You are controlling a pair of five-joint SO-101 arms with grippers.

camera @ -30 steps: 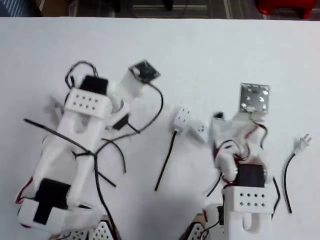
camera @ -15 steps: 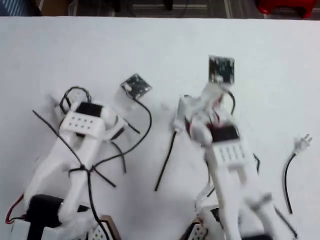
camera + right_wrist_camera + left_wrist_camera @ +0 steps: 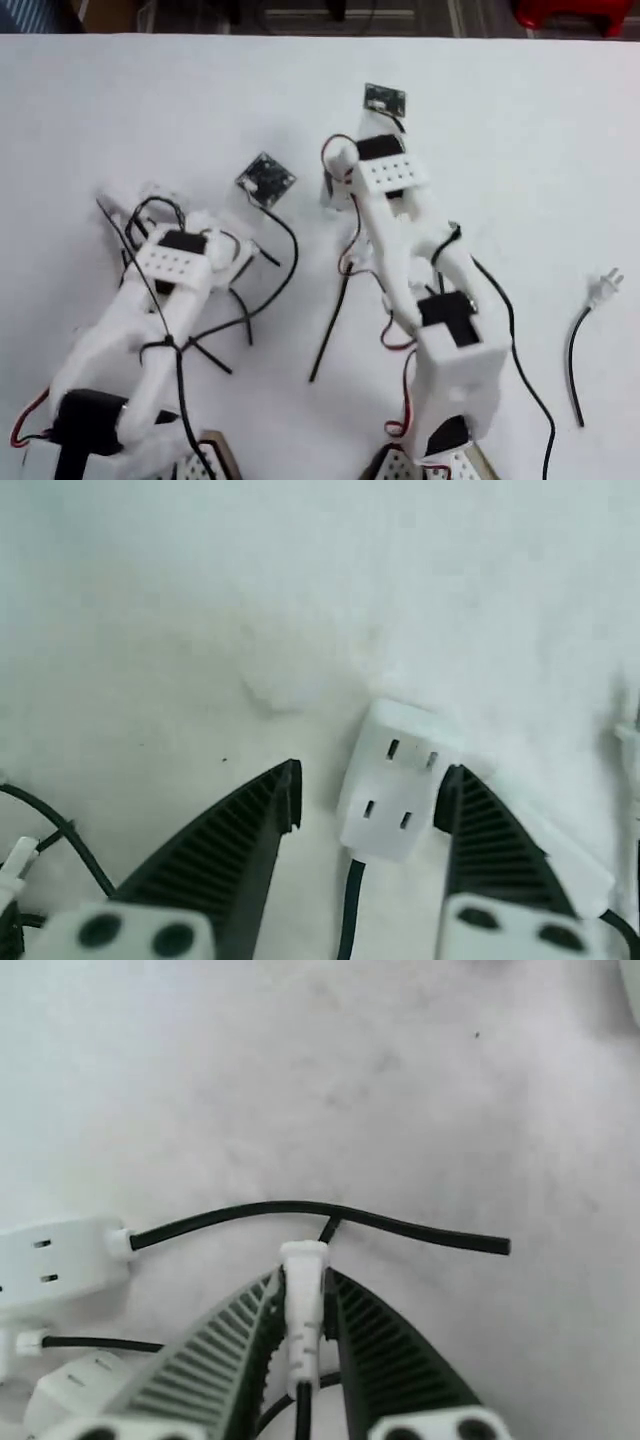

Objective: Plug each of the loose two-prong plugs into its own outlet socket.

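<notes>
White table (image 3: 520, 120) spreads under both arms in the high view. We see the right arm (image 3: 400, 250) run from the bottom middle of that frame up to the upper middle. The left arm (image 3: 165, 290) is bent in the lower left of the frame. The right gripper (image 3: 372, 773) has its fingers (image 3: 240, 830) wide apart, and a white socket (image 3: 400, 800) lies flat on the table between them. A black cord (image 3: 350, 910) comes out of one end of it. The left gripper (image 3: 304, 1278) is squeezed tight on a white plug (image 3: 303, 1320), which sticks out in front of it. Just beyond that plug we see a thin cord (image 3: 410, 1228), and it leads to a near socket (image 3: 55, 1260); we cannot tell if this is the same socket. A loose plug (image 3: 605, 285) lies at the right edge of the high view, well apart from both arms, and its curved cord (image 3: 572, 360) runs down toward the bottom.
</notes>
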